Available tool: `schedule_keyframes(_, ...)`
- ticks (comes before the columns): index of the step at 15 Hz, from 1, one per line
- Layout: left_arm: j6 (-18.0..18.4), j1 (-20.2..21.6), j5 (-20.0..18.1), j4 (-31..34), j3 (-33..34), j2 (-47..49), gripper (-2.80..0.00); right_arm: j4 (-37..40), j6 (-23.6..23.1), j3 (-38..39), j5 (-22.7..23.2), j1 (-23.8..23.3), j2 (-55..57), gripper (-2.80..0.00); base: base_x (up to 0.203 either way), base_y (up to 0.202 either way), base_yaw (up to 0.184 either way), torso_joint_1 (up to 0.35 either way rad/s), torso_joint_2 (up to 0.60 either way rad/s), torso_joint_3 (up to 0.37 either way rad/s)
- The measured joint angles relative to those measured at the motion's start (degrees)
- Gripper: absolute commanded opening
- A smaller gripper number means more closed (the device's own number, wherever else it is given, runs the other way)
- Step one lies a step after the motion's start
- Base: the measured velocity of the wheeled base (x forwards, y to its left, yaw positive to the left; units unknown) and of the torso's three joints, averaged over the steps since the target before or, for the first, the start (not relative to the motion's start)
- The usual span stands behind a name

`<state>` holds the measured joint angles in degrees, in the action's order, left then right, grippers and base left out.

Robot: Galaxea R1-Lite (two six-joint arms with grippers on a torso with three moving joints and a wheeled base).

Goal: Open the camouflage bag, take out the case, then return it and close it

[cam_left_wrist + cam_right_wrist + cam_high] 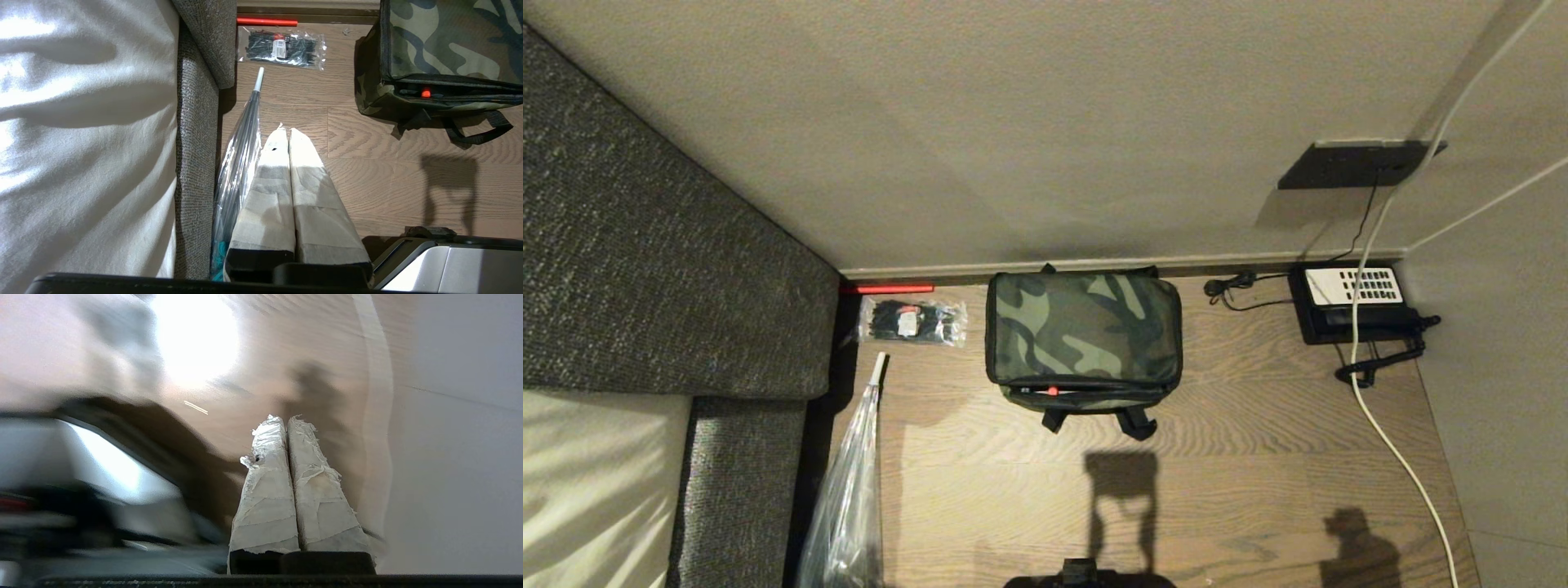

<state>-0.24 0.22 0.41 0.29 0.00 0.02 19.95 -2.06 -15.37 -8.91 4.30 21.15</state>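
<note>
Camouflage bag [1083,339] sits on the floor by the wall, lid down, a red spot showing at its front seam; case not visible, presumably inside. Left gripper [284,132] fingers pressed together, empty, bag well ahead and to one side. Right gripper [284,419] likewise closed on nothing, bag nowhere near its tips — task looks at or near its end.

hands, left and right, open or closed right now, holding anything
left hand: closed, holding nothing.
right hand: closed, holding nothing.
</note>
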Motion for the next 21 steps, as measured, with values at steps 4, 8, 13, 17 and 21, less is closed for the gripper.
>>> schedule_keyframes(4,0.00,0.02,0.02,-0.02,0.00,0.00,-2.80,-12.57,1.41,11.03,8.49,-2.07,-6.90,-2.80,0.000,0.000,0.000,0.000,0.00,0.000)
schedule_keyframes(8,0.00,0.02,0.00,-0.02,0.00,0.00,-2.80,-20.15,-1.12,14.96,9.16,-3.31,-14.33,-2.80,0.000,0.000,0.000,0.000,0.00,0.000)
schedule_keyframes(13,0.01,0.02,-0.01,-0.05,0.00,0.00,-2.80,-20.17,1.09,15.34,9.22,-3.44,-20.52,-2.80,0.000,0.000,0.000,0.000,0.00,0.000)
schedule_keyframes(17,0.01,0.02,0.02,-0.02,0.00,0.00,-2.80,-20.11,1.24,15.35,9.11,-3.46,-21.33,-2.80,0.000,0.000,0.000,0.000,0.00,0.000)
schedule_keyframes(21,0.02,0.02,0.00,-0.02,0.00,0.00,-2.80,-20.02,1.30,15.35,9.06,-3.48,-21.42,-2.80,0.000,0.000,0.000,0.000,0.00,0.000)
